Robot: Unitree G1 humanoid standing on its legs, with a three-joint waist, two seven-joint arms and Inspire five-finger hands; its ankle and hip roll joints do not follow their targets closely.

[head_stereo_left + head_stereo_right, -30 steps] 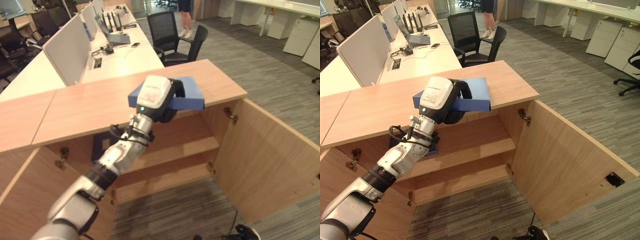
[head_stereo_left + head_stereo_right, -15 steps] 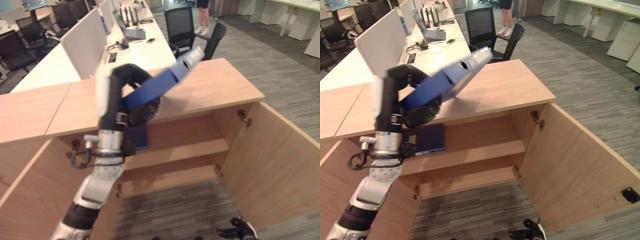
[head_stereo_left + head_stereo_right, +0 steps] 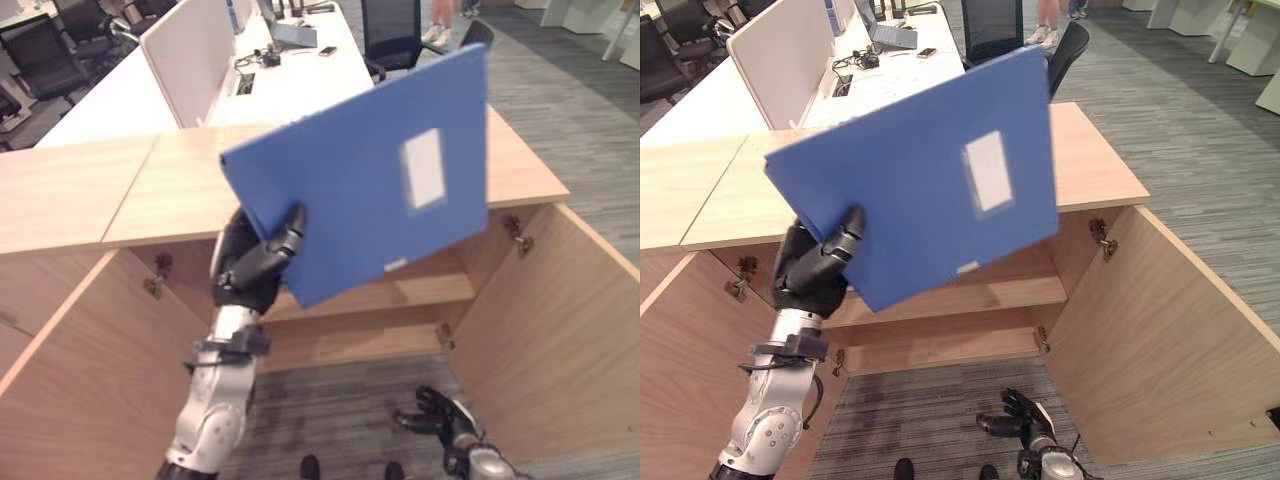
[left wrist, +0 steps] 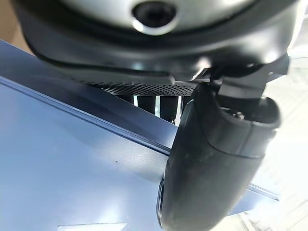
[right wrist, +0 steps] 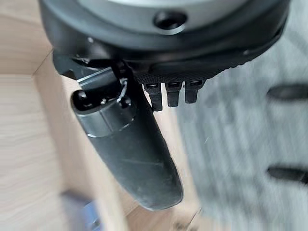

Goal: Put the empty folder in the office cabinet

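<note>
In front of us the office cabinet (image 3: 330,190) stands with its doors swung open, and its shelf (image 3: 420,292) lies lower than and behind the folder we carry. The blue folder (image 3: 930,190) is raised in the air over the cabinet's front edge, its broad labelled face turned toward our eyes, its long axis tilted, running up and to our right from the corner we grip. Our left hand (image 3: 815,270) is clamped on that lower left corner, thumb across the near face and fingers behind, as the left wrist view confirms with the thumb (image 4: 216,159) pressed on the blue cover. So the folder spreads up and right from our fingers, while the opening sits below it; we judge the next move must bring our right hand up to the folder's lower edge. Our right hand (image 3: 1025,420) hangs low near the floor, fingers loose and spread, holding nothing.
</note>
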